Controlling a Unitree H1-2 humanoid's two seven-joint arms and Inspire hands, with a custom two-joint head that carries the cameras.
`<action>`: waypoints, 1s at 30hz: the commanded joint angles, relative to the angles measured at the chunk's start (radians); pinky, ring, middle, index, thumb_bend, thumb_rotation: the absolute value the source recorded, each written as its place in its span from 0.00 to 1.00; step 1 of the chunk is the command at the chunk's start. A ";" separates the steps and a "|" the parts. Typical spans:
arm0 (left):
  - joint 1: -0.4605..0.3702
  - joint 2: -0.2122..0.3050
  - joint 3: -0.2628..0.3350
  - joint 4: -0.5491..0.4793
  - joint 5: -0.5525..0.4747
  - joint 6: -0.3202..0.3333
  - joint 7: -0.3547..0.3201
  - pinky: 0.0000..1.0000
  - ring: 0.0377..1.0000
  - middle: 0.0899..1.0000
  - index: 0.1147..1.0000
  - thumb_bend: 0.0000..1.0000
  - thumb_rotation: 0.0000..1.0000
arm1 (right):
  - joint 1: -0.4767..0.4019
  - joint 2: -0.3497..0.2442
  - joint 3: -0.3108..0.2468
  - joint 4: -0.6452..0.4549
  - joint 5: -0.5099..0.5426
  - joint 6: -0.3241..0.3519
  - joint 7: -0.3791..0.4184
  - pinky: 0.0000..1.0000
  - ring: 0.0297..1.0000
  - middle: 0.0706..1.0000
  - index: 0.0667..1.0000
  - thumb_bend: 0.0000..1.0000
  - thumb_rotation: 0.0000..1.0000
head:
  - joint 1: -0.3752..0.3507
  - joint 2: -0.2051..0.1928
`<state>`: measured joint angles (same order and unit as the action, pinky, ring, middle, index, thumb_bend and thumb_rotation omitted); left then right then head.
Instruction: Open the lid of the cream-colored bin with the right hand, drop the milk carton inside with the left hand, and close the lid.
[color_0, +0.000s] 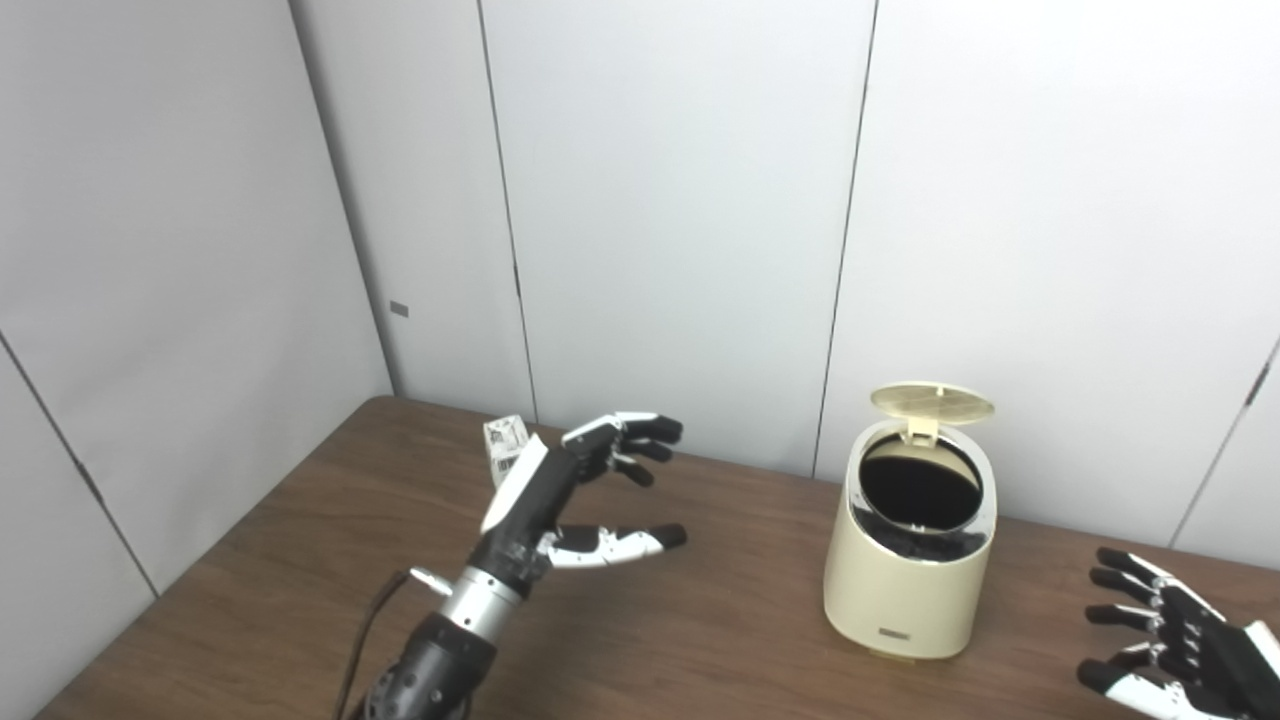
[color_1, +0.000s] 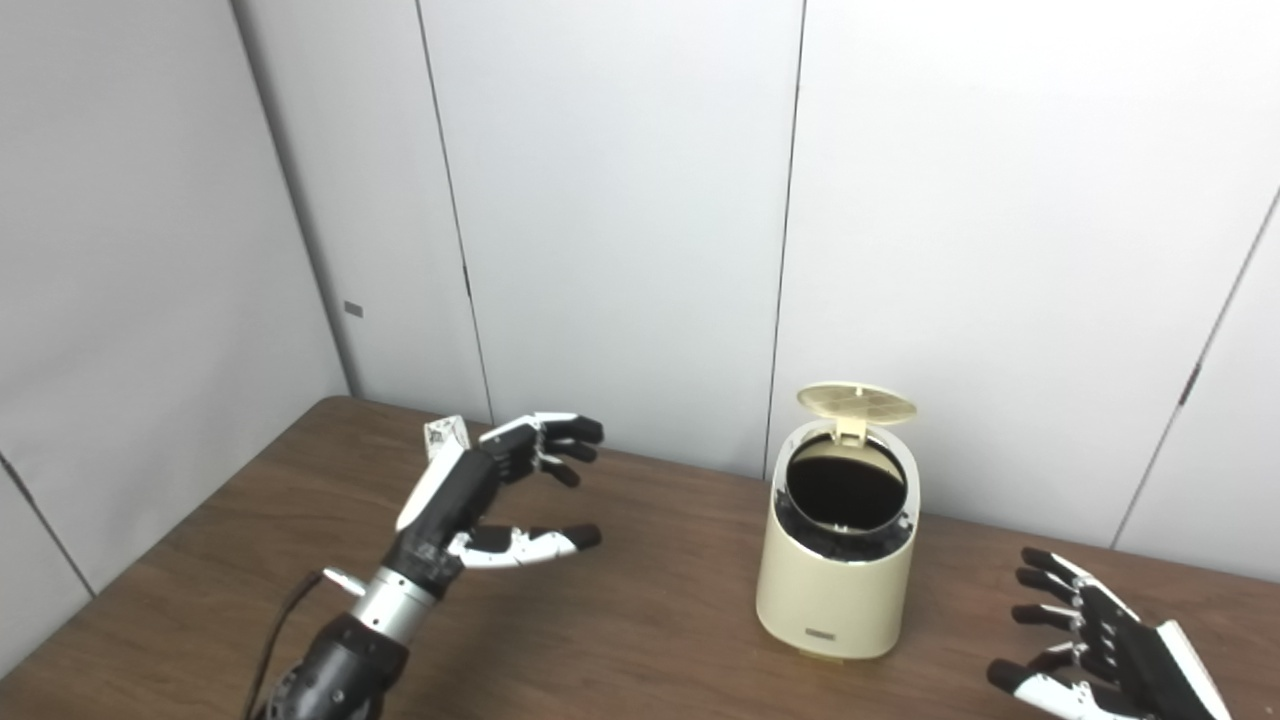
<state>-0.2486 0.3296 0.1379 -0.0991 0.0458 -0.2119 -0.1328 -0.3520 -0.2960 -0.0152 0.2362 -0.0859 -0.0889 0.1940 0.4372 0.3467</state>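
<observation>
Your left hand (color_0: 560, 495) is spread open above the table (color_0: 300, 580), holding nothing; the milk carton (color_0: 505, 445) stands just behind it. Your right hand (color_1: 1095, 640) is also open and empty, right of the cream-colored bin (color_1: 835, 555). Its lid (color_1: 857, 402) stands raised; the inside looks dark.

Table (color_0: 700, 640): dark brown wood-grain, under both hands.
Wall panels (color_0: 680, 200): pale grey w/ dark vert. seams, beyond hands.
Small grey tag (color_0: 399, 309): on wall, above-left of left hand.
</observation>
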 joint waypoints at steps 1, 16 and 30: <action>-0.057 0.040 0.028 -0.037 0.000 0.002 0.016 0.60 0.70 0.73 0.71 0.70 0.01 | -0.041 -0.021 -0.005 -0.025 0.007 -0.039 -0.005 0.44 0.71 0.81 0.82 1.00 0.47 | 0.003 0.000; -0.171 0.166 0.125 0.146 -0.041 -0.096 0.033 0.69 0.75 0.74 0.71 0.79 0.01 | -0.057 -0.027 0.004 -0.001 0.003 -0.064 0.001 0.46 0.73 0.82 0.83 1.00 0.48 | 0.012 0.001; -0.221 0.210 0.132 0.377 0.010 -0.165 0.079 0.85 0.88 0.86 0.84 0.78 0.07 | -0.058 -0.034 0.001 0.006 0.010 -0.064 0.006 0.47 0.72 0.81 0.83 1.00 0.47 | 0.002 0.001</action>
<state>-0.4199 0.4919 0.2618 0.2771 0.0455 -0.3397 -0.0810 -0.3661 -0.3105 -0.0069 0.2609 -0.0897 -0.1130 0.2014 0.4403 0.3482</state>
